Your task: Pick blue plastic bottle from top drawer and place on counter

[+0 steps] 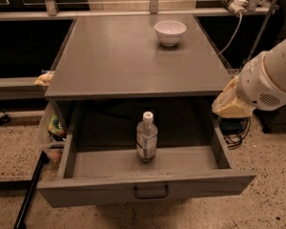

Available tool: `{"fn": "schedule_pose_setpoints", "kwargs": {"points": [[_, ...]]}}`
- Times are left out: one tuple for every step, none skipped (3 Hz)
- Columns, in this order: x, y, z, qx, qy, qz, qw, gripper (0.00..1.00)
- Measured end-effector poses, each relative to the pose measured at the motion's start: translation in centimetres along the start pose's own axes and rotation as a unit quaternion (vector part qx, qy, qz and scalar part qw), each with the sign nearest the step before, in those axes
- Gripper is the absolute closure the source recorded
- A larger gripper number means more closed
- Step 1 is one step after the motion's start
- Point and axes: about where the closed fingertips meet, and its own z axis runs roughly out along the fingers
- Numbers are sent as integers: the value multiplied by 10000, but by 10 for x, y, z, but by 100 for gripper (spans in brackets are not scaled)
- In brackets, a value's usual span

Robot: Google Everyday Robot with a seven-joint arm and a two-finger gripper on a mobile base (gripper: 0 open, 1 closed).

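Observation:
The blue plastic bottle [147,137], clear with a white cap and a pale label, stands upright in the middle of the open top drawer [148,187], near its front panel. The drawer is pulled fully out from under the counter [128,56]. My gripper [228,105] is at the right, beside the counter's front right corner and above the drawer's right wall. It is well to the right of the bottle and not touching it. The white arm housing [269,80] hides most of the gripper.
A white bowl [170,32] sits at the back right of the counter. A dark bail handle [151,192] is on the drawer front. Cables and a power strip [233,1] hang at the back right. A black pole [31,190] leans at the lower left.

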Motion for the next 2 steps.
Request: {"fn": "schedule_pose_setpoints", "kwargs": {"points": [[0,0,0,0,-1,-1,10000,100],[1,10,14,-45,-135,-76,9999,81]]}}
